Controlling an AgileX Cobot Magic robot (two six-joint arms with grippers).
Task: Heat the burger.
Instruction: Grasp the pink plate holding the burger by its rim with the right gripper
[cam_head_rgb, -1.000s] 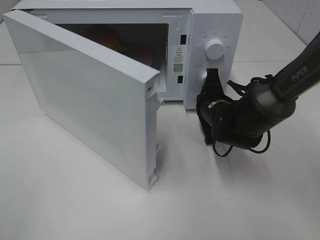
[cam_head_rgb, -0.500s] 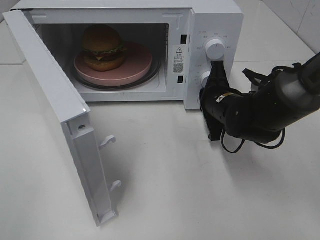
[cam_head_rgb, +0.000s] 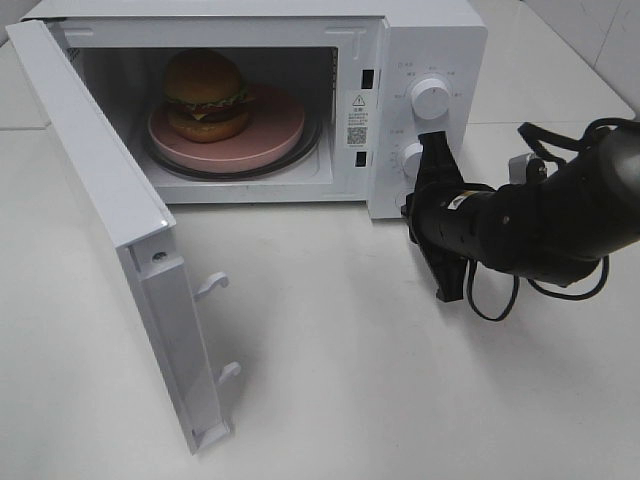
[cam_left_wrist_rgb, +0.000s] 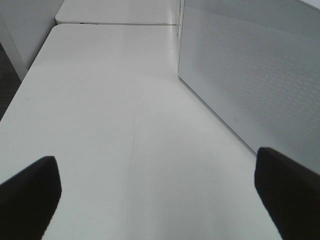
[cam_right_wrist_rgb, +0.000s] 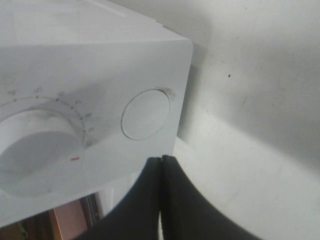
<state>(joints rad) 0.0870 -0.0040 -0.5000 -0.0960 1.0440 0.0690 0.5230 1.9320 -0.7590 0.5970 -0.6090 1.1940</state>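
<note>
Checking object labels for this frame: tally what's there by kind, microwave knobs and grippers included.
Microwave: 1
Burger: 1
Pink plate: 1
Dial knobs: 2
Grippers: 2 (left gripper open, right gripper shut)
Total: 7

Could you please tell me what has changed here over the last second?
The microwave door swung from half-closed to wide open, exposing the burger on its pink plate. The right gripper eased back slightly from the control panel. It stayed shut and empty; burger and plate did not move.
</note>
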